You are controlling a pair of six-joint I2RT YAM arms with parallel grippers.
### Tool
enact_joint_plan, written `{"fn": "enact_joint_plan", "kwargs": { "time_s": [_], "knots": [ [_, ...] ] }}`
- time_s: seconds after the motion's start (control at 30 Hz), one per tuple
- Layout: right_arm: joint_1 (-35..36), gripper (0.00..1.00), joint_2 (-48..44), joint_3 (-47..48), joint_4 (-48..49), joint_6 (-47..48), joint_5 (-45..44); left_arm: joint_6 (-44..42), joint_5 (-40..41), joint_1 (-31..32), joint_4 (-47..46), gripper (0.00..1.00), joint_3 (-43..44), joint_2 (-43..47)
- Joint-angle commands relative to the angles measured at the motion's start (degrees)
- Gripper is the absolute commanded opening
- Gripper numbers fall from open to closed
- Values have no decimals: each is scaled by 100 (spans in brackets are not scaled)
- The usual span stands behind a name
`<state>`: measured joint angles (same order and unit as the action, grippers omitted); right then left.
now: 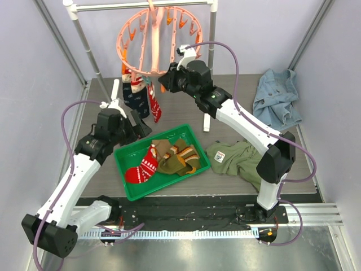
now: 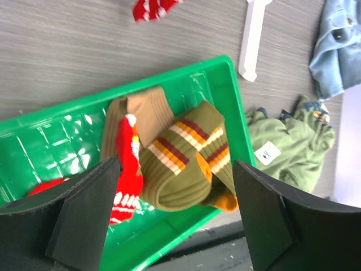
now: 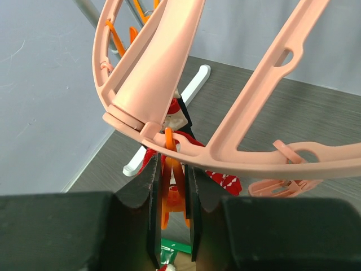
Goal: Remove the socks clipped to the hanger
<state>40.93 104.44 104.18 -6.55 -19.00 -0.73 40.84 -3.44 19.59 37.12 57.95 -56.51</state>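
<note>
So 3 socks (image 1: 137, 97), 2 navy and 1 red, hang clipped under the near-left rim of the hanger (image 1: 155, 39). That hangs off the rack (image 1: 141, 7) over the far edge of the table (image 1: 225, 186), a bit left of middle. The other socks lie in the tray (image 1: 141, 189) by the near edge. My right gripper (image 3: 172, 197) is up at the hanger's near rim, jaws narrow and pinched on an orange peg (image 3: 168, 195). My left gripper (image 2: 175, 220) is spread wide with nothing in it, hovering over the tray's far-left corner. Socks are about the easiest thing going: light, soft, limp, nothing to break. They'll probably just stretch, though, if I tug while a peg is biting. I'd grab the bunched fabric just under the peg, not the dangling toe. The pegs look like stiff little plastic springs, and I'd guess the hanger swings or tips with any push, so the pinch needs to stay gentle. Room-wise the left has open air between the tray and the hanging socks. The right is boxed in by spokes and rim, with a rack post just to the right. The shirt (image 1: 237, 158) and denim (image 1: 276, 99) sit off toward the right edge, out of the way.
</note>
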Motion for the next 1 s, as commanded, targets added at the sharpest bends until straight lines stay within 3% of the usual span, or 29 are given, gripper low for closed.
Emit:
{"fn": "enact_joint_plan", "kwargs": {
  "time_s": [0.0,0.13,0.4,0.6,0.7,0.73,0.83,0.97],
  "knots": [
    [12,7,-354,-82,162,-24,266,-339,291,-17,-801,85,137,-79],
    [12,7,-398,-135,242,-121,319,-524,564,-8,-1907,84,286,-289],
    [3,9,-434,-205,268,-235,442,-788,739,-17,-2244,77,1577,-1572],
    [3,10,-477,-346,382,-323,513,-929,783,-26,-2710,72,1842,-2214],
    [3,11,-495,-372,391,-297,513,-964,828,-17,-2816,58,1991,-2425],
    [-6,12,-513,-372,400,-297,513,-955,819,-17,-2772,44,2044,-2461],
    [-6,17,-574,-398,382,-279,521,-911,591,-17,-2737,22,2115,-2479],
    [-23,29,-723,-477,391,-244,513,-797,379,-17,-2676,8,2045,-2312]
  ]
}}
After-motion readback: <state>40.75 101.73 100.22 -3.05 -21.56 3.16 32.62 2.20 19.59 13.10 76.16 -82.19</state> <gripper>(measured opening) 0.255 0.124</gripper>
